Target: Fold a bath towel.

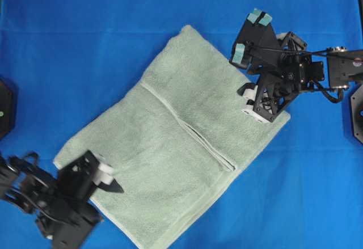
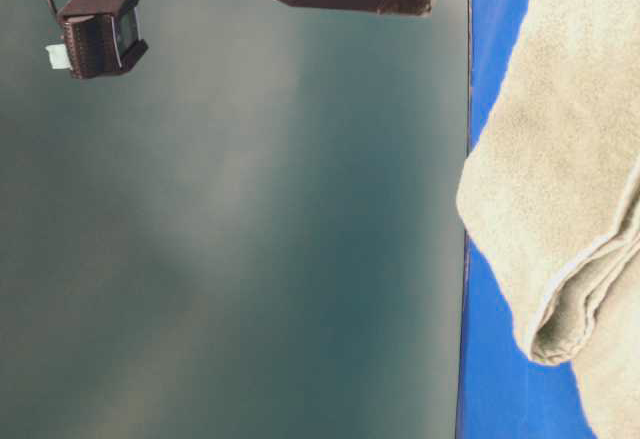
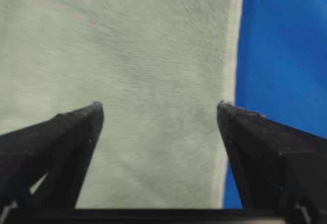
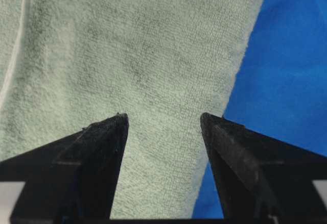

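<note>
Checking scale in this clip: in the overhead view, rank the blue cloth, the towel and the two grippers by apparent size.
1. Blue cloth
2. Towel
3. Left gripper and right gripper: look about alike; the left is blurred, so no ranking.

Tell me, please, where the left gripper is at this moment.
In the overhead view the left gripper is at the lower left, fingers open, over the bath towel's lower-left corner on the blue cloth.
</note>
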Controlling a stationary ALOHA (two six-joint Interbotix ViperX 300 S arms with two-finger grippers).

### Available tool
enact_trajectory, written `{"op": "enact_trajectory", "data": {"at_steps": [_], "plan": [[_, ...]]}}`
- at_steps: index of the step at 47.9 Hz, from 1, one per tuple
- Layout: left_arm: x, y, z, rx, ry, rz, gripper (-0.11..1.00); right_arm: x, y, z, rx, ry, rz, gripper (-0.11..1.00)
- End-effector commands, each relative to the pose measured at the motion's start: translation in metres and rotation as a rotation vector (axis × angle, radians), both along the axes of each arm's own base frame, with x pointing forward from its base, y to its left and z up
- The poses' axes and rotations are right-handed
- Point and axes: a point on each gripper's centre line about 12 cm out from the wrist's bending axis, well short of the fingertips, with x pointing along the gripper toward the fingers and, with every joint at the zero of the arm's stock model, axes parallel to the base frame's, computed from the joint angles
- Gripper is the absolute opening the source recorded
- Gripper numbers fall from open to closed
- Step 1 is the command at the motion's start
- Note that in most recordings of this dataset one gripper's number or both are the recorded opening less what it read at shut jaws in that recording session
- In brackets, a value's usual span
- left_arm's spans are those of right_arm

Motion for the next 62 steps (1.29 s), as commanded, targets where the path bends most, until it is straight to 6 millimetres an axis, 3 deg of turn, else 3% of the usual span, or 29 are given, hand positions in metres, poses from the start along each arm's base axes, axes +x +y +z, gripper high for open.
{"op": "enact_trajectory", "data": {"at_steps": [1, 13, 25, 28, 37, 41, 49, 59, 62], "plan": [[0.007, -0.016, -0.003, -0.005, 0.009, -0.013, 0.85, 0.000, 0.000, 0.009, -0.003, -0.033, 0.003, 0.61], [0.013, -0.022, -0.060, 0.080, 0.134, -0.017, 0.85, 0.000, -0.001, 0.008, -0.010, -0.030, 0.006, 0.62], [0.021, -0.017, -0.060, 0.085, 0.127, -0.005, 0.79, -0.001, -0.001, 0.007, -0.009, -0.027, 0.005, 0.61], [0.022, -0.014, -0.062, 0.081, 0.126, 0.002, 0.68, -0.001, -0.001, 0.007, -0.009, -0.029, 0.005, 0.61], [0.020, -0.006, -0.067, 0.093, 0.129, -0.008, 0.17, -0.001, 0.000, 0.007, -0.009, -0.032, 0.007, 0.61], [0.021, -0.007, -0.064, 0.101, 0.125, -0.019, 0.11, 0.000, 0.002, 0.007, -0.008, -0.033, 0.012, 0.61], [0.023, -0.004, -0.040, 0.144, 0.132, 0.006, 0.11, -0.003, 0.001, 0.009, -0.010, -0.032, 0.012, 0.61], [0.026, 0.007, 0.045, 0.293, 0.149, 0.026, 0.11, -0.017, 0.000, 0.016, -0.017, -0.033, 0.005, 0.61], [0.028, 0.011, 0.060, 0.336, 0.157, 0.012, 0.11, -0.022, 0.000, 0.016, -0.020, -0.038, 0.006, 0.61]]}}
